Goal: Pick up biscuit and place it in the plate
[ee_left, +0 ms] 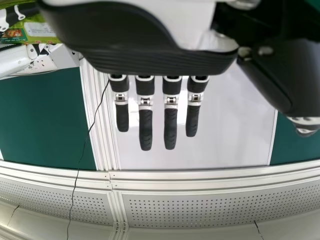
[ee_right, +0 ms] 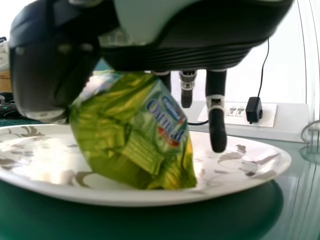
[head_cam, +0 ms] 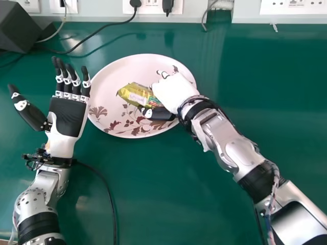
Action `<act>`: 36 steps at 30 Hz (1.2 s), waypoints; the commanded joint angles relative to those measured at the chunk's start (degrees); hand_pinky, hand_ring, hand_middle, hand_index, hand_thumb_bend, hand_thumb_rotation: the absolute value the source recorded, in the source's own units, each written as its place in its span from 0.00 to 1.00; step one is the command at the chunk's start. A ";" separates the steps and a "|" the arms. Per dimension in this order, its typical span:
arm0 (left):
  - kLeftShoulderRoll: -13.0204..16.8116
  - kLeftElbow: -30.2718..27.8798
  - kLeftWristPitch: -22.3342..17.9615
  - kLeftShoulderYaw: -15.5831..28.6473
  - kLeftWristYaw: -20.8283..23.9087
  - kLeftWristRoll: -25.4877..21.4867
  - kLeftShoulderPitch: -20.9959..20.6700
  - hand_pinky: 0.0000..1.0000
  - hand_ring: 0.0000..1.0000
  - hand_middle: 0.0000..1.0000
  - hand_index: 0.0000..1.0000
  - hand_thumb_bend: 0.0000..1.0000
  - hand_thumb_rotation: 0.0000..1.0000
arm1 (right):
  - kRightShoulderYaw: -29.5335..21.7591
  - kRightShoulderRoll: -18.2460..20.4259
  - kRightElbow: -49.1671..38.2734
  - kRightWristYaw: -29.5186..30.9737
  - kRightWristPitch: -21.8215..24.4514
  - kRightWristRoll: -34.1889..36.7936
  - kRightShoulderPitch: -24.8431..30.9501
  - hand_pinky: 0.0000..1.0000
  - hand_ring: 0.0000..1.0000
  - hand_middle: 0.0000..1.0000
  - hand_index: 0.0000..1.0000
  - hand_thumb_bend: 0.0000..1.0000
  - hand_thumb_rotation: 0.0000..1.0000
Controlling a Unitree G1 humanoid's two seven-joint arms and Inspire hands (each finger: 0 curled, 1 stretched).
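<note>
Since my right robot hand (head_cam: 174, 93), half-curled, grips the biscuit packet (head_cam: 135, 95) by its three-o'clock end over mid-plate (head_cam: 111, 80), my left robot hand (head_cam: 68, 116) open at nine, I'd pinch softly: light, slippery wrapper, probably brittle contents.

white wall sockets (head_cam: 296, 6), black plug (ee_right: 253, 110), green tabletop (head_cam: 265, 112)

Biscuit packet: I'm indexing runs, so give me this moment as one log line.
Biscuit packet: within plate's rim | right robot hand: at packet, grip unclear | left robot hand: open, beside plate
</note>
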 commanded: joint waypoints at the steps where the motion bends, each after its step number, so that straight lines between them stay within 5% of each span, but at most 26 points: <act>1: -1.30 2.66 -0.30 -0.09 -0.63 1.43 3.44 0.82 0.68 0.75 0.84 1.00 0.46 | 1.51 0.75 1.72 0.07 -0.96 0.82 0.04 0.31 0.42 0.50 0.58 0.46 0.00; 20: -1.08 3.16 0.16 -0.30 -0.79 1.78 3.21 0.82 0.69 0.76 0.85 0.99 0.46 | 4.69 1.84 10.62 -0.75 -1.83 3.88 -2.12 0.31 0.42 0.51 0.58 0.46 0.00; 24: -1.31 1.57 -6.25 -2.17 -3.64 6.71 3.64 0.82 0.70 0.77 0.85 0.99 0.47 | 5.30 1.64 11.23 -1.06 -1.81 4.02 -2.30 0.36 0.52 0.48 0.52 0.47 0.00; 26: -1.32 1.16 -8.57 -2.73 -4.35 8.47 3.85 0.82 0.70 0.77 0.85 0.99 0.47 | 5.40 1.68 11.48 -1.13 -1.78 4.28 -2.32 0.36 0.49 0.51 0.50 0.49 0.00; 30: -1.38 0.95 -11.60 -3.19 -5.00 10.59 4.33 0.83 0.71 0.77 0.85 0.98 0.48 | 5.72 1.56 11.53 -0.92 -1.71 4.60 -2.31 0.41 0.57 0.69 0.50 0.52 0.07; 31: -1.39 0.92 -12.05 -3.25 -5.35 10.92 4.43 0.83 0.71 0.77 0.85 0.98 0.48 | 5.73 1.54 11.61 -1.10 -1.81 4.76 -2.28 0.43 0.60 0.72 0.59 0.70 0.20; 36: -1.23 1.60 -13.79 -3.73 -7.80 11.99 4.42 0.82 0.71 0.77 0.85 0.98 0.47 | 5.86 1.48 11.83 -1.48 -1.84 5.12 -2.34 0.51 0.70 0.79 0.67 0.82 0.42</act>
